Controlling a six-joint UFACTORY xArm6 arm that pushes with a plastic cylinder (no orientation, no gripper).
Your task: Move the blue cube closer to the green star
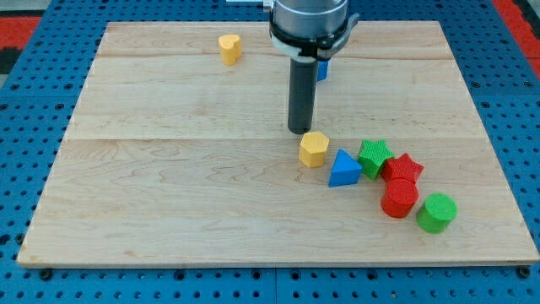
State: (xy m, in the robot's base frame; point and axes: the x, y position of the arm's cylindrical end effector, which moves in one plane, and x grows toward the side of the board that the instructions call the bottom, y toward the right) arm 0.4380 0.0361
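Wooden board (pixel 169 194) on a blue pegboard surface (pixel 25 101); no bins, trays or other containers on it, only loose blocks lying flat on the wood. Dark rod down from the arm's grey collar, my tip (pixel 301 131) at the board near its middle, just above the yellow hexagonal block (pixel 314 149) in the view and very close to it; contact not certain. No jaws or fingers on this tool, just a plain straight rod, so nothing spread, closed or pinched. Blue cube (pixel 323 68) mostly hidden behind the rod and collar, near the view's top, only a sliver of blue showing at the rod's right side. Green star (pixel 375 156) well apart from it, toward the view's lower right, in a tight cluster: blue triangular block (pixel 343 169) touching its left side, red star (pixel 403 169) touching its right, red cylinder (pixel 399 199) just below the red star, green cylinder (pixel 437 212) beside the red cylinder to the right. Yellow heart-shaped block (pixel 229 48) alone near the view's top, left of the arm.
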